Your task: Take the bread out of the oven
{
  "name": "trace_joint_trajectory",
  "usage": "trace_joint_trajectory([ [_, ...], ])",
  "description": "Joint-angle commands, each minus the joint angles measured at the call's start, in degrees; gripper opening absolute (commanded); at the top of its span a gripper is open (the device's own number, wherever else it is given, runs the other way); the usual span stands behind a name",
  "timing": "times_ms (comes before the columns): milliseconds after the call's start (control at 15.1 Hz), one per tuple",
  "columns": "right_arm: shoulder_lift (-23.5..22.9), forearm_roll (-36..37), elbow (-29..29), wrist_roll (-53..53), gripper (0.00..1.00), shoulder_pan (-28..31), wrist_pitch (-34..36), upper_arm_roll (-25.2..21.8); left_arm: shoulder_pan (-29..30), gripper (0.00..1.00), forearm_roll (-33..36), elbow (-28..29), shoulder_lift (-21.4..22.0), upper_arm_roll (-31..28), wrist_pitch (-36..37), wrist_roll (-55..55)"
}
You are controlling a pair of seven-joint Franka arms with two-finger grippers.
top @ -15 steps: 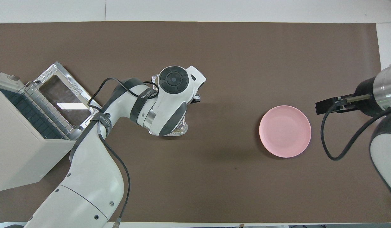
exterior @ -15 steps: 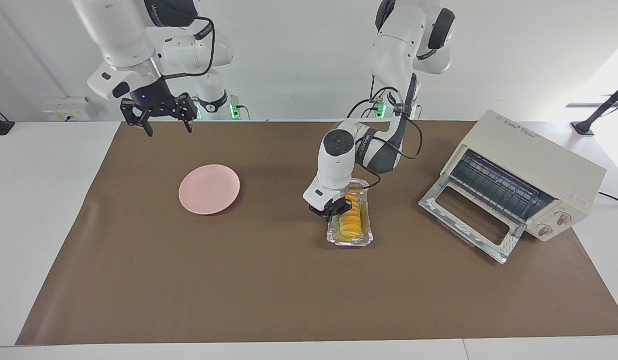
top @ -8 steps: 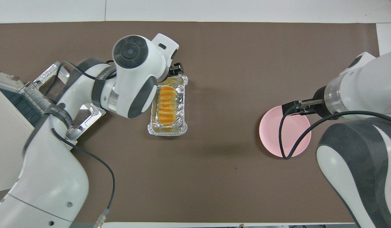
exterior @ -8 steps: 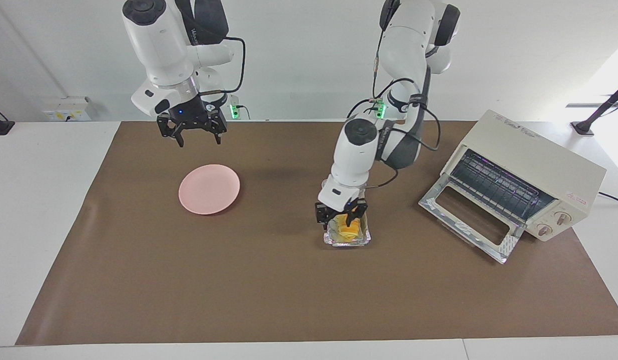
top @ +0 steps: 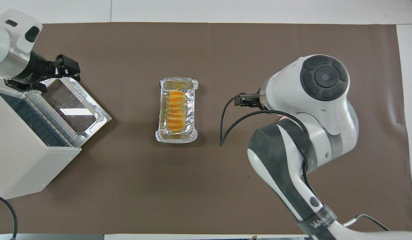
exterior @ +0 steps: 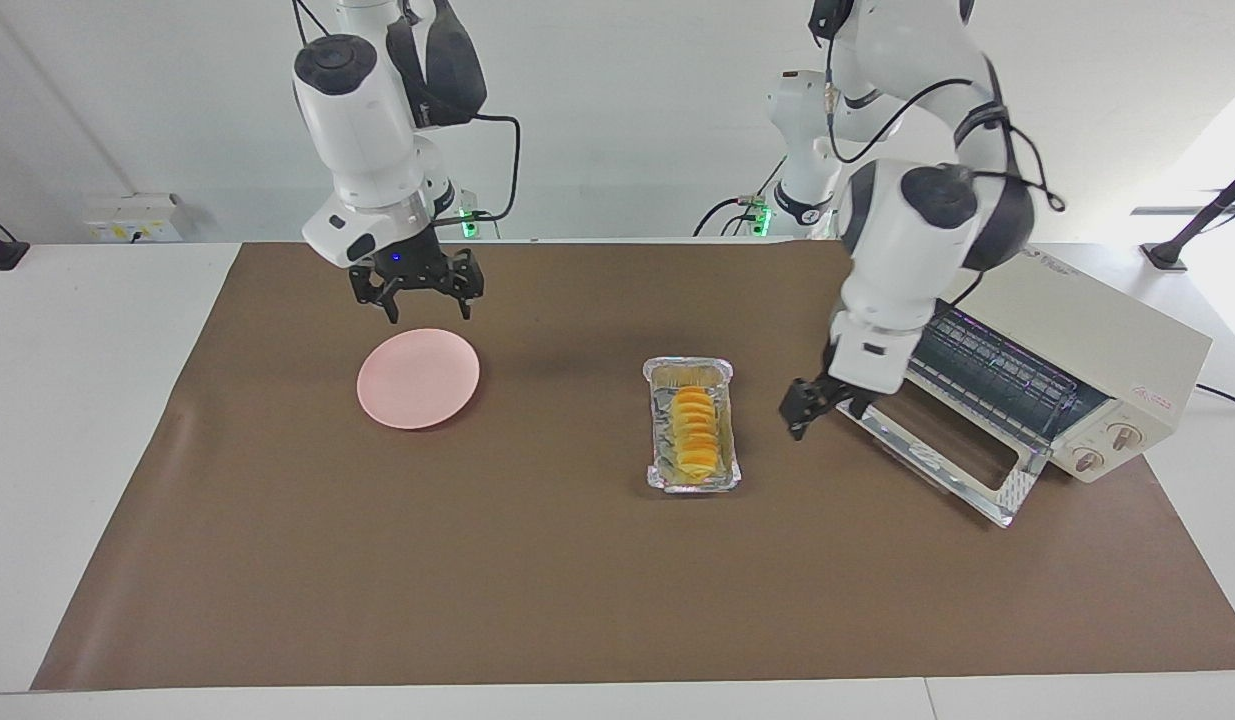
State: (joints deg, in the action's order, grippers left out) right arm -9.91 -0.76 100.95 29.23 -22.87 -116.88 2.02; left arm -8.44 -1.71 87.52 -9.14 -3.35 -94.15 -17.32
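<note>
The bread (exterior: 695,438) is a ridged golden-yellow loaf lying in a crinkled foil tray (exterior: 667,400) on the brown mat, outside the oven (exterior: 1077,330). In the overhead view the bread (top: 176,111) lies lengthwise in the foil tray (top: 191,134). The cream oven (top: 22,156) stands at the left arm's end with its glass door (exterior: 937,445) dropped open and its wire rack bare. My left gripper (exterior: 827,408) hangs open and holds nothing, near the open oven door (top: 72,106). My right gripper (exterior: 427,305) is open above the mat on the tray side of the pink plate.
The pink plate (exterior: 418,378) lies toward the right arm's end of the mat and holds nothing. In the overhead view the right arm (top: 306,96) covers it. Bare brown mat (exterior: 477,580) stretches from the tray and plate to the table edge farthest from the robots.
My left gripper opened, let go of the foil tray, rose and swung toward the oven door. The tray stays on the mat. My right gripper moved lower and toward the tray.
</note>
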Motion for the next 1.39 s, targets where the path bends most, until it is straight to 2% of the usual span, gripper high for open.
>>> trace_joint_trajectory([
  [0, -9.0, -0.2, -10.1, 5.4, 1.00, -2.9, 1.1, -0.2, 3.6, 1.00, -0.5, 2.4, 6.6, 0.5, 8.6, 5.7],
  [66, -12.6, 0.3, -13.8, 7.6, 1.00, -4.2, 1.7, -0.3, 4.1, 1.00, -0.4, 2.9, 7.5, 0.6, 10.8, 5.9],
  [199, -20.6, 1.4, -21.5, 12.4, 1.00, -7.2, 2.5, -0.5, 4.6, 1.00, -0.4, 8.1, 11.7, 0.8, 10.5, 6.0],
  [332, -25.0, 3.6, -24.1, 15.0, 1.00, -8.3, 1.7, -0.5, 4.5, 1.00, -0.3, 10.0, 12.1, 1.1, 7.5, 7.9],
  [531, -28.1, 4.5, -26.7, 17.4, 1.00, -10.3, 1.5, -0.8, 4.5, 1.00, -0.3, 10.1, 12.2, 1.4, 7.9, 8.5],
  [730, -28.9, 5.4, -26.0, 17.4, 1.00, -10.3, -2.8, -0.5, 4.6, 1.00, -0.2, 9.7, 12.4, 1.6, 10.0, 8.3],
  [863, -30.3, 6.0, -26.0, 17.4, 1.00, -11.6, -3.3, -0.5, 5.2, 1.00, -0.2, 9.4, 12.4, 1.7, 9.9, 8.7],
  [1062, -30.7, 9.8, -24.5, 17.2, 1.00, -11.7, -4.4, -0.4, 5.9, 1.00, -0.2, 6.2, 12.5, 2.4, 12.2, 9.7],
  [1128, -30.6, 9.9, -24.4, 17.0, 0.96, -11.7, -4.2, -0.4, 5.9, 1.00, -0.2, 5.5, 12.4, 2.5, 12.4, 10.0],
  [1195, -30.6, 9.9, -24.3, 16.8, 0.87, -11.7, -4.3, -0.5, 6.0, 1.00, -0.2, 5.4, 12.2, 2.7, 11.8, 10.0],
  [1327, -30.6, 9.9, -24.0, 16.7, 0.52, -11.5, -4.5, -0.4, 5.8, 1.00, -0.4, 7.8, 13.1, 2.8, 9.1, 10.3],
])
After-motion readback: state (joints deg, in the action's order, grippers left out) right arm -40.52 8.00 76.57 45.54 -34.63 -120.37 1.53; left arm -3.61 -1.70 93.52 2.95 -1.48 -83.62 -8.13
